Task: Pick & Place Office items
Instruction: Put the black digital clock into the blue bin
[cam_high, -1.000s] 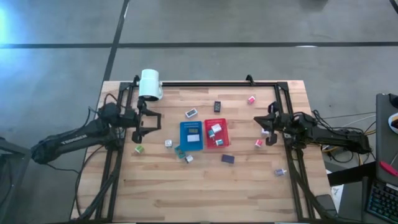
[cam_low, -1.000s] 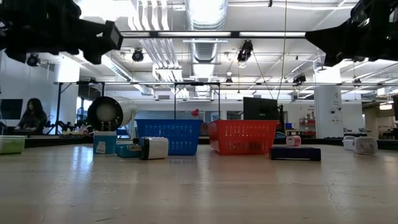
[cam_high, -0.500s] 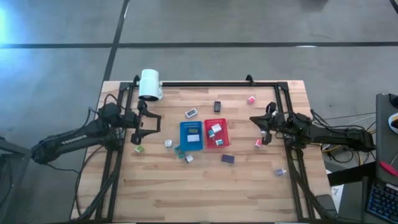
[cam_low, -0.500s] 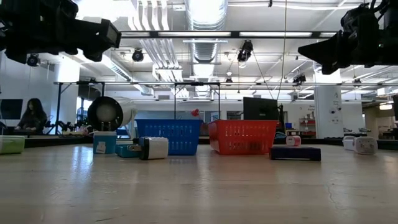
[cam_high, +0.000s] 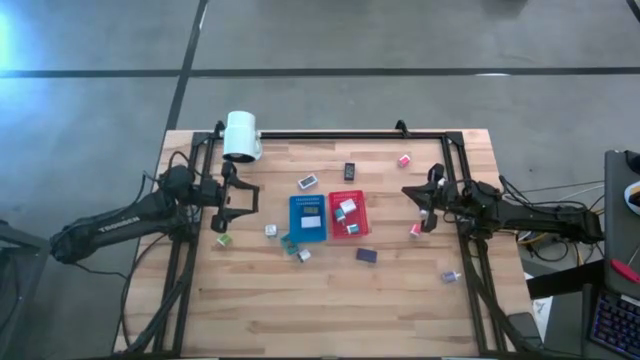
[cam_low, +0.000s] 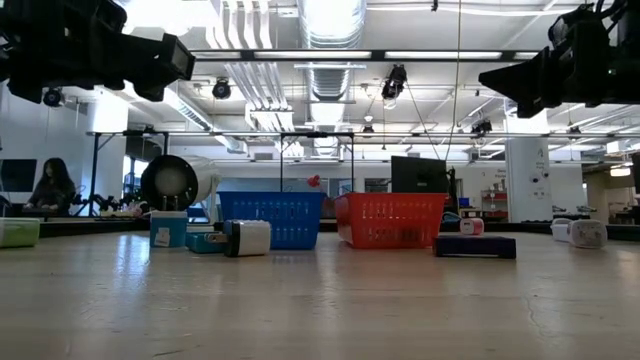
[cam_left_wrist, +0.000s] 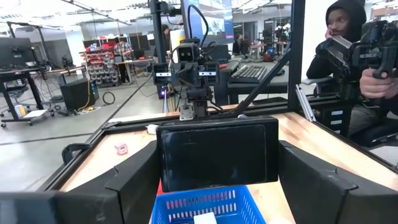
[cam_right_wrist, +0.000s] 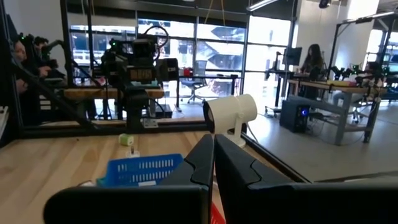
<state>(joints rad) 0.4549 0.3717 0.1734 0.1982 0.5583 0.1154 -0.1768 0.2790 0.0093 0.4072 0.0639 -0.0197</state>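
Over the left side of the desk (cam_high: 330, 300), your left claw (cam_high: 248, 200) hangs above the surface with a wide, flat black object between its fingers. It points toward the blue tray (cam_high: 308, 217); the left wrist view shows that tray's near wall just past the fingers.

Right claw (cam_high: 421, 208) is up off the desk on the right side, fingers pressed together, holding nothing. A pink-red item (cam_high: 415, 230) lies on the desk just beside it.

Office items are scattered around the two trays:
- white block (cam_high: 347, 207) in the red tray (cam_high: 349, 214), plus another light piece beside it
- black block (cam_high: 350, 171) and a white-and-blue item (cam_high: 307, 182) beyond the trays
- pink item (cam_high: 404, 160) near the far right corner of the frame
- green item (cam_high: 224, 240) below the left claw
- small white cube (cam_high: 270, 231), teal piece (cam_high: 288, 241) and white piece (cam_high: 303, 255) by the blue tray's near-left corner
- dark blue block (cam_high: 366, 256) in front of the red tray
- one small item (cam_high: 449, 276) near the right frame rail

White lamp head (cam_high: 241, 135) sits at the far left corner.
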